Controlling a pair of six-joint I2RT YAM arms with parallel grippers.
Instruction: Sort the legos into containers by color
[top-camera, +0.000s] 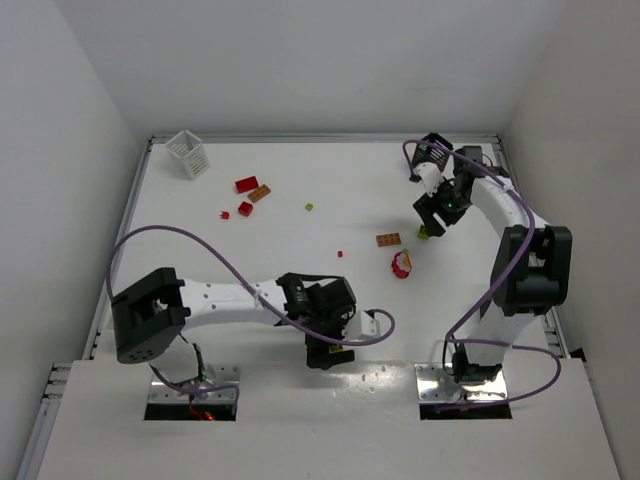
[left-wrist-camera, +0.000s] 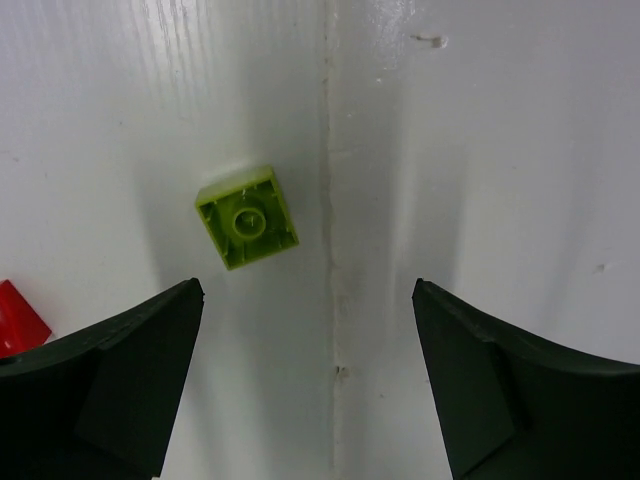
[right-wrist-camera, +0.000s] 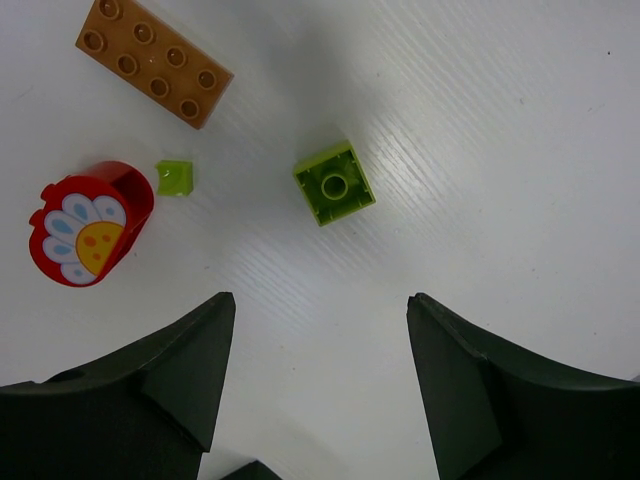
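Dark fingers of the left gripper (left-wrist-camera: 308, 292) fill the bottom of its wrist view. They are spread wide with nothing between them. Just ahead of the gap, nearer the left finger, a yellow-green brick (left-wrist-camera: 247, 217) lies loose on the table (left-wrist-camera: 480, 150). A corner of a red piece (left-wrist-camera: 18, 318) peeks out at that finger's outer side.

The right gripper (right-wrist-camera: 320, 302) is spread and empty too. A green brick (right-wrist-camera: 335, 183) lies just ahead of its gap, untouched. Off toward its left finger sit a tiny green piece (right-wrist-camera: 175, 178) and a red round piece (right-wrist-camera: 90, 222) with a painted flower. An orange-brown plate (right-wrist-camera: 153, 60) lies farther ahead on that side.

From above, more pieces lie scattered well beyond the left gripper: red bricks (top-camera: 247, 184), an orange-brown brick (top-camera: 259, 193) touching or just beside them, and a small green bit (top-camera: 309, 207). The only containers I can make out for certain are a white basket (top-camera: 188, 153) in the far left corner and a black one at the far right, beside the right arm. The white one is tilted, well apart from both grippers, and its inside is not visible. Whether other baskets sit behind the right arm I cannot tell.

As a judgement, the sorting looks barely begun. Every brick in view is on the table, colours are mixed, and none can be seen in a container. Each gripper seems lined up for a green piece, so picking up and carrying all of them remains to be done.
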